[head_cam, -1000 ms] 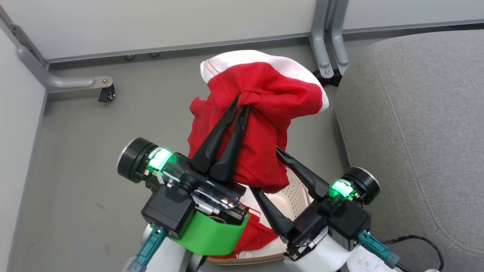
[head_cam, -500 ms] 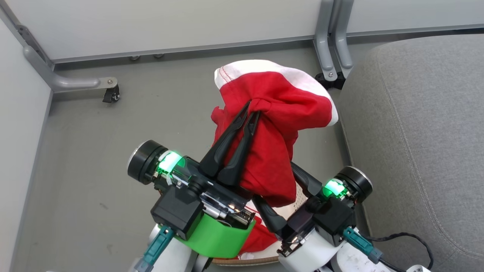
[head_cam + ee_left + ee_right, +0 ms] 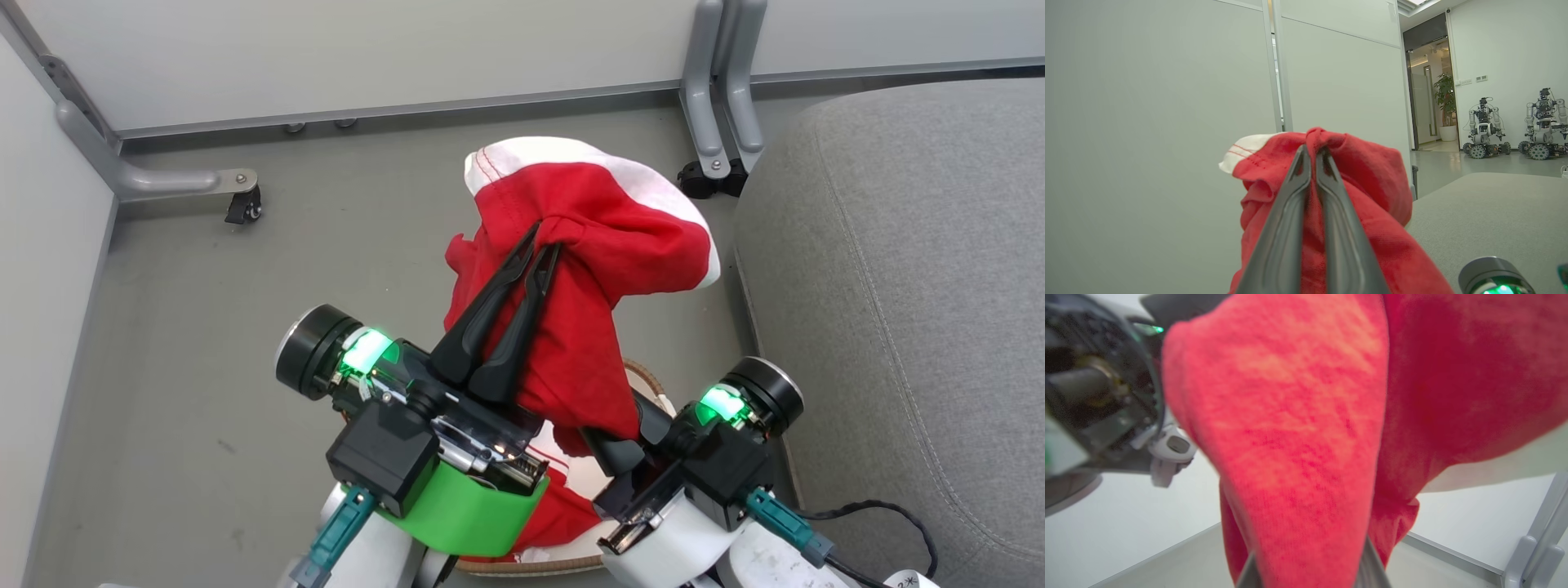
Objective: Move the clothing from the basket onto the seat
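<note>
A red garment with white trim, the clothing (image 3: 588, 245), hangs lifted above the basket (image 3: 647, 382), bunched in my left gripper (image 3: 535, 245), which is shut on its upper folds. The same pinch shows in the left wrist view, with the left gripper (image 3: 1312, 153) closed on the clothing (image 3: 1372, 183). My right gripper (image 3: 620, 429) sits under the hanging lower end, its jaws drawn together on the fabric. Red cloth (image 3: 1298, 437) drapes over its fingers (image 3: 1372, 567). More red fabric (image 3: 559, 510) lies in the basket. The grey seat (image 3: 898, 286) is to the right.
Grey partition walls close the back and left, with a castor foot (image 3: 243, 204) and metal legs (image 3: 718, 155) on the grey floor (image 3: 204, 367). A black cable (image 3: 882, 516) lies on the seat's near edge. Other robots (image 3: 1484, 126) stand far off.
My right gripper's fingers, spread wide a moment ago, have come together on the hanging lower part of the clothing. The left gripper keeps its hold. The head view shifted slightly.
</note>
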You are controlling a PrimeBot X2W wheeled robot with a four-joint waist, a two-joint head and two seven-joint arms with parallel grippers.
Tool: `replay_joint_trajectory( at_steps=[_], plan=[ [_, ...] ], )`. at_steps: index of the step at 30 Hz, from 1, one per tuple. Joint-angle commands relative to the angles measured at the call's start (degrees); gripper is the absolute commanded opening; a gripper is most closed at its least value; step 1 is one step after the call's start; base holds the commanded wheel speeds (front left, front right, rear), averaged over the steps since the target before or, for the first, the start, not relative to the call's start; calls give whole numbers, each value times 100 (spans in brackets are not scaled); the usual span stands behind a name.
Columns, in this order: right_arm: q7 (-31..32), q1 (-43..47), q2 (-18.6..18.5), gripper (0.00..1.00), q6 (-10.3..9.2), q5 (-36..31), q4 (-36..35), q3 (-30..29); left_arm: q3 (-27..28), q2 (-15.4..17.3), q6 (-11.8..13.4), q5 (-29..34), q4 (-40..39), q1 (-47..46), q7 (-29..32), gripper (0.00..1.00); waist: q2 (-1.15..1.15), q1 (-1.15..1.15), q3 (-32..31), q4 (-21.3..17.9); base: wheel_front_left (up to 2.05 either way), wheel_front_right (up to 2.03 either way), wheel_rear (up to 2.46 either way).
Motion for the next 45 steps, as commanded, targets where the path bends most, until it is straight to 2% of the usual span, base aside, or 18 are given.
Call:
replay_joint_trajectory(
  at_steps=[1,45],
  plan=[
    [-19,-16,-10,0,-2,36,-29,-20,36,3,-23,32,18,47,-1,0,0,0,2,-8,0,0,0],
    [-19,49,11,0,-2,56,-231,-198,43,3,-61,89,28,41,-1,0,0,0,22,22,0,0,0]
  ],
)
